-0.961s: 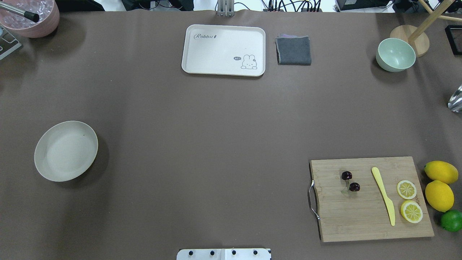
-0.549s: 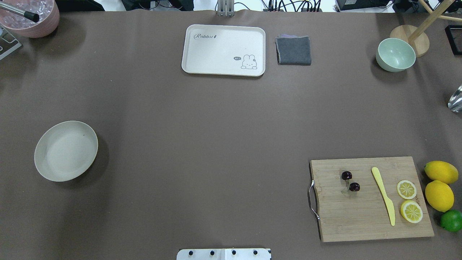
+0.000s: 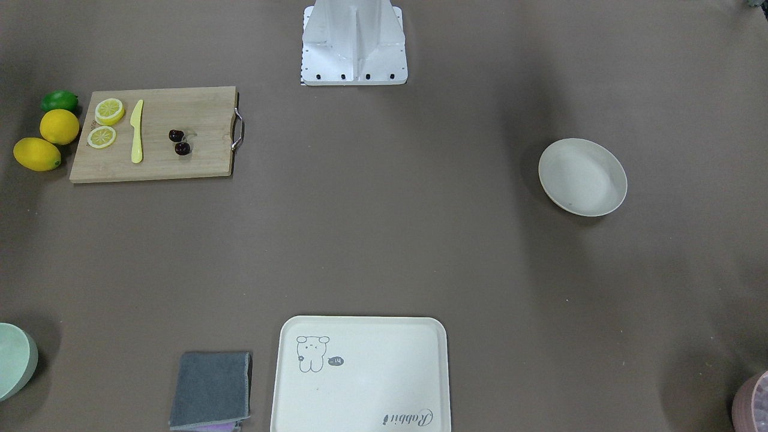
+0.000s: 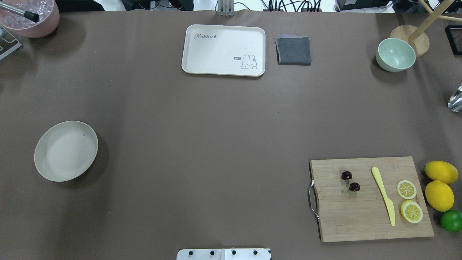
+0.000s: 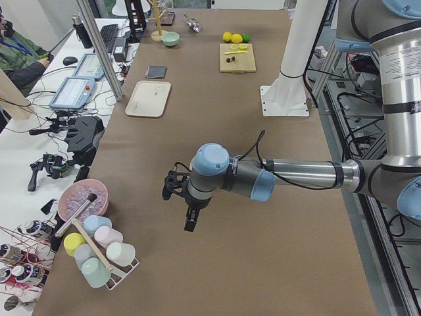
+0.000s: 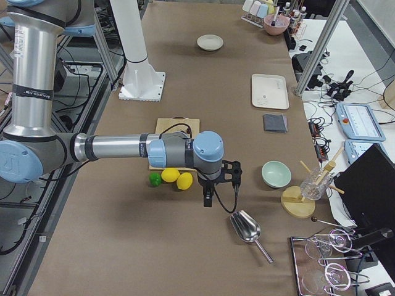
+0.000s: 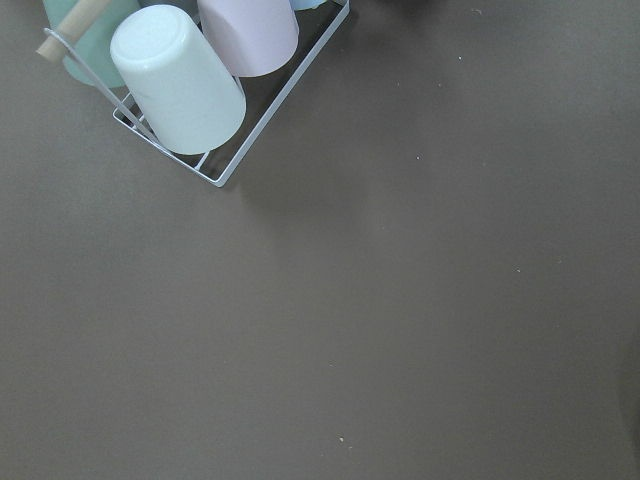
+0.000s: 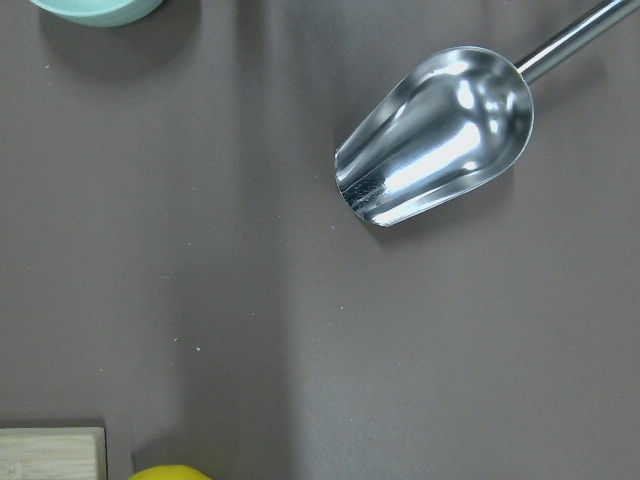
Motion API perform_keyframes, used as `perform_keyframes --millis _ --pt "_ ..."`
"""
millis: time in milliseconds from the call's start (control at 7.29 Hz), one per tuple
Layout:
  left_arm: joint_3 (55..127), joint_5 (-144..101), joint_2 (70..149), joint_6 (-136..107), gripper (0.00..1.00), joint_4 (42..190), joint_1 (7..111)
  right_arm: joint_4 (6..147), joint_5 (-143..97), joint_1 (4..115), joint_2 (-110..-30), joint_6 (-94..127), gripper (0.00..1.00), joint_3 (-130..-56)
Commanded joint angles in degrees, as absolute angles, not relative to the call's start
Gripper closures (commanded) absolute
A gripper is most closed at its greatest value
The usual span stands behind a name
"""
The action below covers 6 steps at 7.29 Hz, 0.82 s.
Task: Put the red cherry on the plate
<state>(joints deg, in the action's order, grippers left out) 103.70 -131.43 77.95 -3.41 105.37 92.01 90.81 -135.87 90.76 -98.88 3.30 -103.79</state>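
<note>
1. Seen from overhead, the surface (image 4: 216, 119) has the job's two ends on opposite sides. The cutting board (image 4: 361, 220) sits at 4 o'clock. The plate (image 4: 66, 151) sits at 9 o'clock, bare and well apart from the board.
2. The cherry pair (image 4: 350, 181) lies on the board, toward its 10 o'clock corner, with nothing gripping it. I judge the task not yet begun.
3. My right end effector (image 6: 207, 200) hangs over the surface near the metal scoop (image 6: 247, 227). My left end effector (image 5: 189, 224) hangs near the cups (image 5: 105, 237). I cannot tell whether the fingers of either are apart or together.
4. The right one is nearer the board, so I would bring it straight down over the pair with fingers spread. I would close gently on one fruit or where the stems join, since small glossy rounds will likely roll or slip. I would keep clear of the knife (image 4: 383, 195) at the pair's 3 o'clock.
5. The carry to the plate is long, and a hand-over to my left arm may be needed.
6. Counts, from overhead: one board, one tray (image 4: 223, 50), one plate, one pink bowl (image 4: 30, 18), one green bowl (image 4: 395, 54), one grey cloth (image 4: 293, 50), two whole lemons (image 4: 439, 195), one lime (image 4: 452, 220), one knife, two lemon slices (image 4: 411, 211), and two cherries in the one pair.
</note>
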Motion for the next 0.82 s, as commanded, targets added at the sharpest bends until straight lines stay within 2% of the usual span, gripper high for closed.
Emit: perform_keyframes --millis 0,686 --pt "103.71 -131.57 77.52 -3.34 0.02 105.38 92.02 90.88 -135.88 90.79 -99.23 3.08 0.00 -104.77" --pt "103.27 -131.57 77.52 -3.34 0.02 105.38 92.02 90.88 -135.88 90.70 -98.79 3.34 0.00 -105.03"
